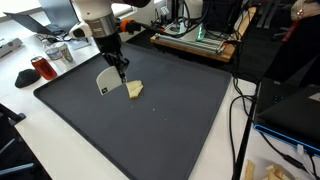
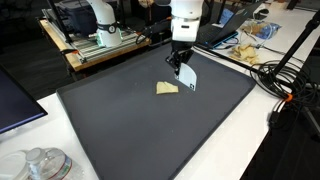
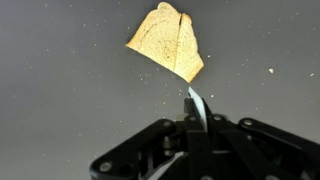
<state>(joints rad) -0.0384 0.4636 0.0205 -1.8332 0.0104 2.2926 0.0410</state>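
Gripper (image 3: 198,118) pinches a white card (image 1: 106,82) over the dark mat (image 1: 180,120) by a yellow wedge (image 1: 134,90), workbench (image 2: 100,45) behind.

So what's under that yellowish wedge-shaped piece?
The yellowish wedge-shaped piece lies flat on the dark grey mat. Only mat shows around it; anything directly beneath is covered. The thin white card in the shut jaws is beside it, not under.

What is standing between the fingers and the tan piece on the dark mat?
Nothing separate. The fingers are shut on a thin white card, and its edge lies close beside the tan piece. Only bare dark mat shows around them.
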